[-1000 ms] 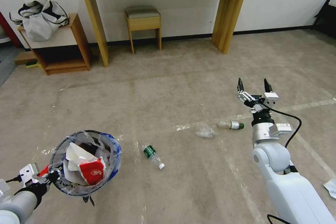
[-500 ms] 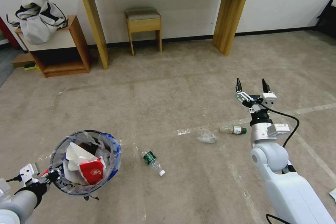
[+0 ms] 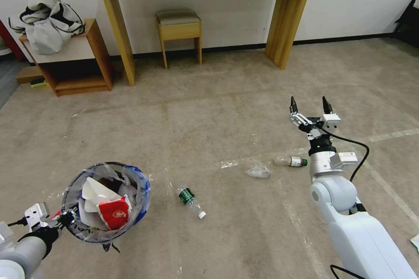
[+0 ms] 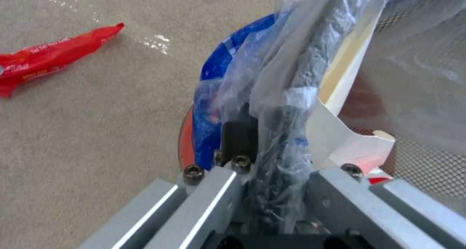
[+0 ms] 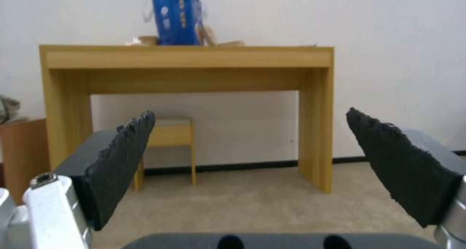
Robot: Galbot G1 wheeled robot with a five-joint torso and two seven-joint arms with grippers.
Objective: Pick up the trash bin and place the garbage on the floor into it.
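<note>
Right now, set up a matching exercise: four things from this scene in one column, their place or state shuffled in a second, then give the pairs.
Column 1
1. round dark mesh trash bin with clear liner
2. clear plastic bottle with green label
3. right gripper
4. red crinkled wrapper

Column 2
A. raised above the floor, fingers spread, holding nothing
B. clamped at the rim by the left gripper
C. lying on the floor just right of the bin
D. flat on the floor beside the bin, seen from the left wrist

Pairs: 1-B, 2-C, 3-A, 4-D

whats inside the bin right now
In the bin, held by the left gripper: a red wrapper and white paper. Anything beneath them is covered.
</note>
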